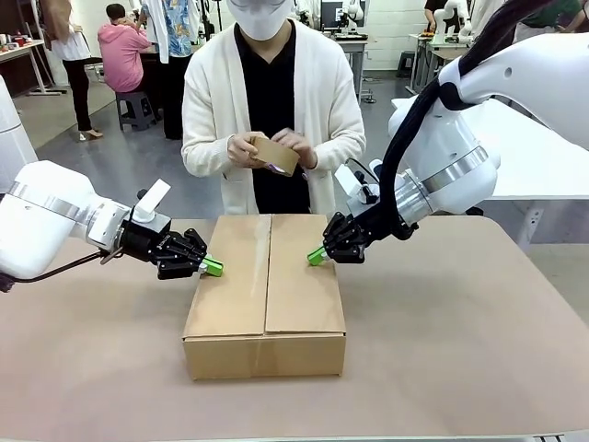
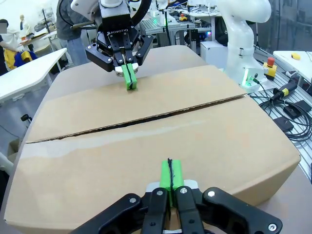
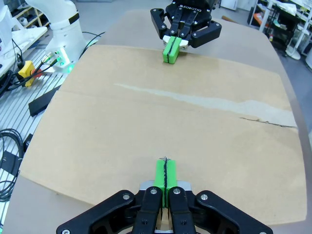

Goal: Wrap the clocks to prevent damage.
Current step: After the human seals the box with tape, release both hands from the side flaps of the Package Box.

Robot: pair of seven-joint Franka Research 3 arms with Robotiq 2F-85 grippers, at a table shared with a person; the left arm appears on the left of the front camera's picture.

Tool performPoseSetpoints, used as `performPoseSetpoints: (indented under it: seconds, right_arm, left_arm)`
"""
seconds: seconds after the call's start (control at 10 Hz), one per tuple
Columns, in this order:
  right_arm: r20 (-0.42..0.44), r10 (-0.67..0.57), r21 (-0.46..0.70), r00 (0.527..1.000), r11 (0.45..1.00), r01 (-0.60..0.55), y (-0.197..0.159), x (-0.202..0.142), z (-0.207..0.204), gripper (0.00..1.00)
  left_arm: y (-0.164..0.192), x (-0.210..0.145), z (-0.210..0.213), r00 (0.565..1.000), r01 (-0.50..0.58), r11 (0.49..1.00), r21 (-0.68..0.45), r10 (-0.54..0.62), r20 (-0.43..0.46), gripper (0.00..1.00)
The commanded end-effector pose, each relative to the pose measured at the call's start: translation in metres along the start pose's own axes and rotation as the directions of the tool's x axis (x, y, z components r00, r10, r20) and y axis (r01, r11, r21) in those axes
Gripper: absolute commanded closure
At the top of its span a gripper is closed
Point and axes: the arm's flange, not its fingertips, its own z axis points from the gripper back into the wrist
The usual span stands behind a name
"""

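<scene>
Cardboard box (image 1: 265,295) on brown workshop table (image 1: 460,354)

1. The closed cardboard box (image 1: 265,295) hides whatever is inside it.
2. The person's hands (image 1: 296,145) cover part of the roll of brown tape being held.
3. The left arm (image 1: 41,221) is cut off by the left edge. The right arm (image 1: 525,78) is cut off by the top and right edges.
4. In the left wrist view, the left gripper (image 2: 170,168) hides part of the box's near edge.

Small roll of brown tape, held aloft, closed cardboard box (image 1: 267,295) flat below
</scene>
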Motion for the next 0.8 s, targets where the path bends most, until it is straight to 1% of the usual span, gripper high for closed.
performPoseSetpoints:
  seconds: [0.0, 0.7]
  right_arm:
    - [-0.007, 0.000, -0.002, 1.000, 1.000, 0.000, 0.0003, -0.0047, -0.0017, 0.99]
    - [-0.007, 0.000, -0.002, 1.000, 1.000, 0.000, 0.0003, -0.0047, -0.0017, 0.99]
  left_arm:
    - [0.0001, -0.0052, -0.0006, 1.000, -0.002, 1.000, 0.009, 0.002, -0.014, 0.99]
    - [0.0001, -0.0052, -0.0006, 1.000, -0.002, 1.000, 0.009, 0.002, -0.014, 0.99]
